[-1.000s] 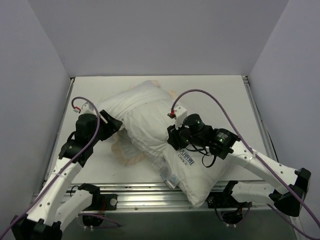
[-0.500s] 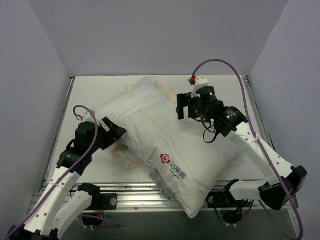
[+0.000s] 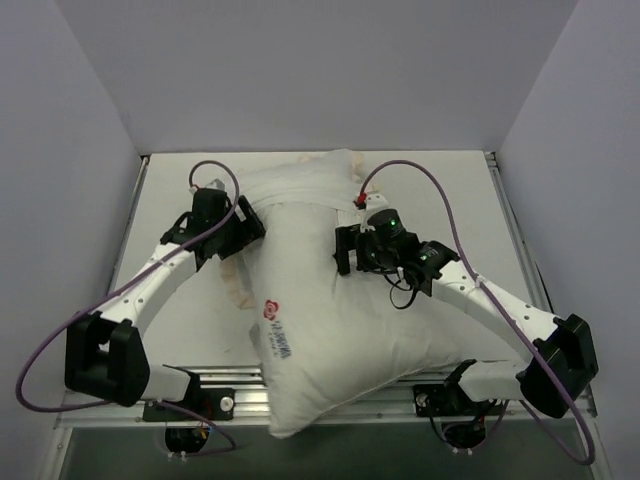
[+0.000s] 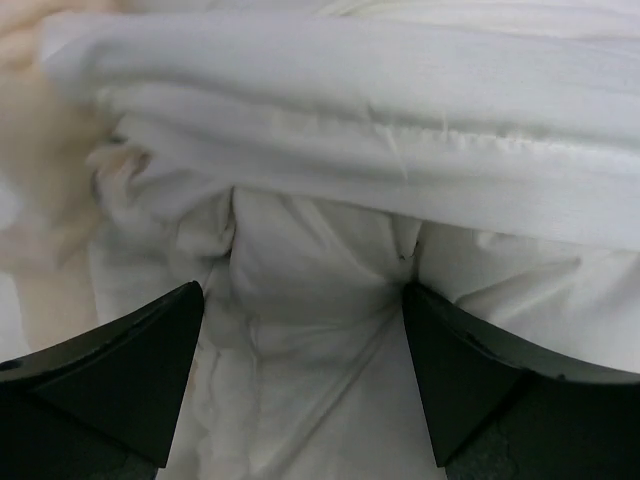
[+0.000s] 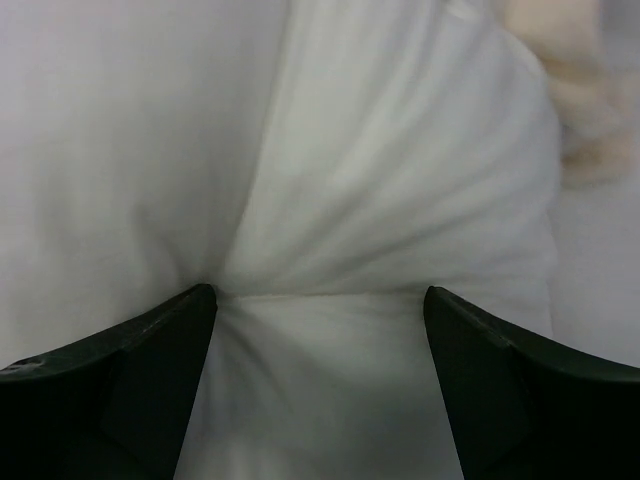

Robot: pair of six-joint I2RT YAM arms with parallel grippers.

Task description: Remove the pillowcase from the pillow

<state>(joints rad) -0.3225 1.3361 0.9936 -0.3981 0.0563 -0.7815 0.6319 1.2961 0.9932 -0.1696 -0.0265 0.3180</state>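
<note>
Grippers both open over the pillow, its far end still in the cover

We find the left gripper (image 3: 243, 222) at the 10 o'clock corner of the pillow (image 3: 330, 330) and the right gripper (image 3: 343, 252) just 12 o'clock of its middle. In both wrist views the black fingers (image 4: 110, 370) are spread wide with white pillow cloth bulging between them, nothing pinched. We see the pillow lying from 12 to 6 o'clock across the table (image 3: 450, 190), its red-printed label (image 3: 275, 327) facing up and its near end hanging past the 6 o'clock edge. Of the pillowcase (image 3: 238, 292) we see a white hemmed band across the pillow's far end and cream frill peeking out at its 9 o'clock side and 1 o'clock corner. We judge the pillow's far end is still in the cover. So we want the left jaws to close on cream frill alone, toward 8 o'clock, while the right gripper eases the pillow toward 3 o'clock. Catching the pillow too would drag both together.
</note>
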